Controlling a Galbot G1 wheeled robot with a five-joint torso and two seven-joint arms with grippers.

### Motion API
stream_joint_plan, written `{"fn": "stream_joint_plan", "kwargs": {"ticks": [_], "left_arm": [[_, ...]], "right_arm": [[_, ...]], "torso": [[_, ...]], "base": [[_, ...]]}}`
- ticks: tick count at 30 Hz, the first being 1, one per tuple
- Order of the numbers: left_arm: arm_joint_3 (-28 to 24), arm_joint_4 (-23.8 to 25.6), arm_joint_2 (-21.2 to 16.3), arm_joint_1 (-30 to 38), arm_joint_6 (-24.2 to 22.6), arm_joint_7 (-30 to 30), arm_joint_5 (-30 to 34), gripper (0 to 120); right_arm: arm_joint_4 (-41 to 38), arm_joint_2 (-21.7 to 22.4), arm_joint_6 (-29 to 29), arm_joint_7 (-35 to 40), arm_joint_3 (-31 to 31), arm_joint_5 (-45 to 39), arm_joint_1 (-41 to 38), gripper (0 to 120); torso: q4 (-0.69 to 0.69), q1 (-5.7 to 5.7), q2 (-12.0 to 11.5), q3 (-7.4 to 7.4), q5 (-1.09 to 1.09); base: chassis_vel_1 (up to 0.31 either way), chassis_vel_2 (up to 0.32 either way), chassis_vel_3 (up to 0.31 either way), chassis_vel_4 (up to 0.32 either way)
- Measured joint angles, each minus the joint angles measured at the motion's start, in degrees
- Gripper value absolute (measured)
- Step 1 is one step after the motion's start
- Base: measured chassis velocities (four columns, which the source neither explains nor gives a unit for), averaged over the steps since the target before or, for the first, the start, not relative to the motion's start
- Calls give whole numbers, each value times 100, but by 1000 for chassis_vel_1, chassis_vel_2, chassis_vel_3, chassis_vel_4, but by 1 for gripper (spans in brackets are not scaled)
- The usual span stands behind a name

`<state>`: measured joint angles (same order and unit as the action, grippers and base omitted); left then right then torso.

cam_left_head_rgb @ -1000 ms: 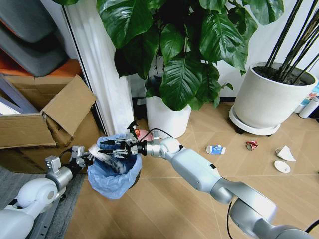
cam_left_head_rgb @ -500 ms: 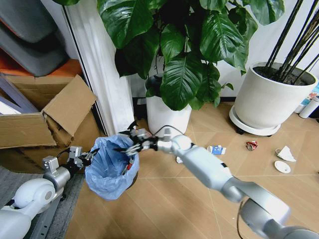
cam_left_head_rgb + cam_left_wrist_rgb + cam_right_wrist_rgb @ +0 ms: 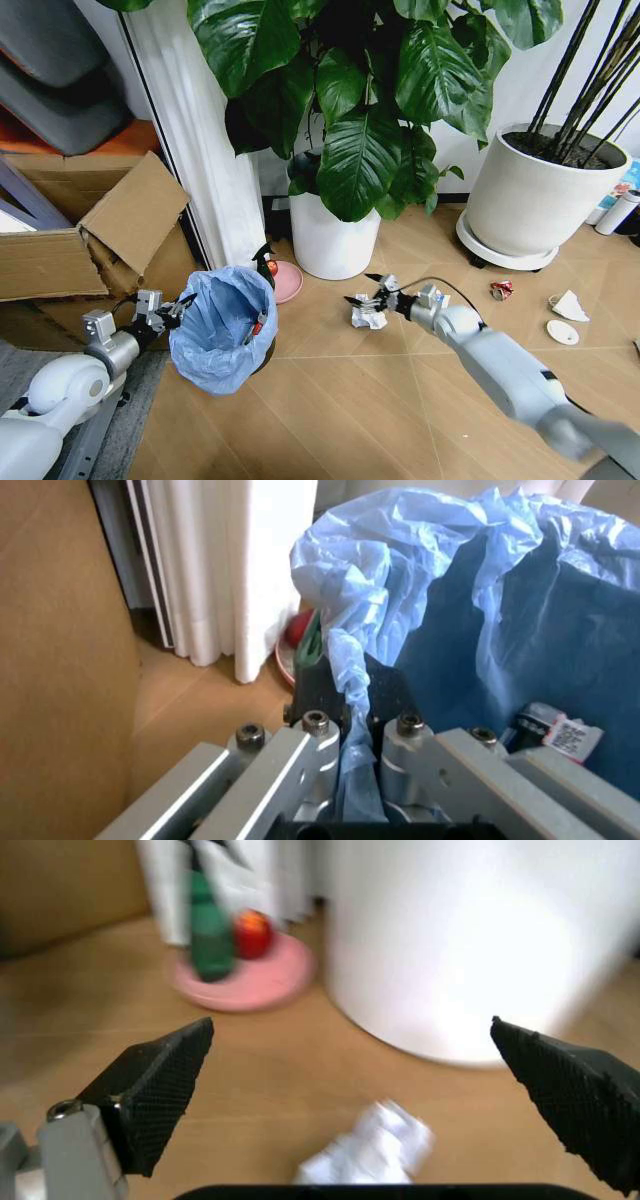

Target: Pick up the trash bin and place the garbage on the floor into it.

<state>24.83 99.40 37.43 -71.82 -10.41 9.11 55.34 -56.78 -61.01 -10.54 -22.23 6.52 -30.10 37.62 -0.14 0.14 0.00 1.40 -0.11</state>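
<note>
Tool [image 3: 368,300] spread wide — floor [image 3: 330,400] around.

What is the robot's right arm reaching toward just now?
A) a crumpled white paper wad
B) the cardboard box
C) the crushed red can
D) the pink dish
A: the right gripper, jaws spread wide, sits at the crumpled paper wad on the floor.

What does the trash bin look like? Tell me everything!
The trash bin is small, round and dark, lined with a crinkly light-blue bag that spills over its rim. It is tilted. The left gripper pinches its rim and bag. Inside lie a few small pieces, one with a red and white label.
</note>
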Motion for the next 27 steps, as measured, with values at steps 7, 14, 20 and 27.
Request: {"fn": "stream_joint_plan", "kwargs": {"ticks": [7,14,20,27], "left_arm": [[17,43,3,-4,1,1,21,0],[68,132,14,-83,3,-10,22,0],[112,177,9,-97,2,-50,27,0],[172,238,-52,-108,-1,-99,91,0]], "right_arm": [[86,-504,188,1350,122,24,183,100],[278,-933,623,2513,143,150,257,100],[613,-1084,669,2468,87,178,130,100],[1234,-1299,701,2282,96,279,-137,100]], "torso": [[2,0,0,0,2],[0,0,0,0,-1],[-1,0,0,0,-2],[-1,0,0,0,1]], "base": [[0,0,0,0],[0,0,0,0],[0,0,0,0],[0,0,0,0]]}}
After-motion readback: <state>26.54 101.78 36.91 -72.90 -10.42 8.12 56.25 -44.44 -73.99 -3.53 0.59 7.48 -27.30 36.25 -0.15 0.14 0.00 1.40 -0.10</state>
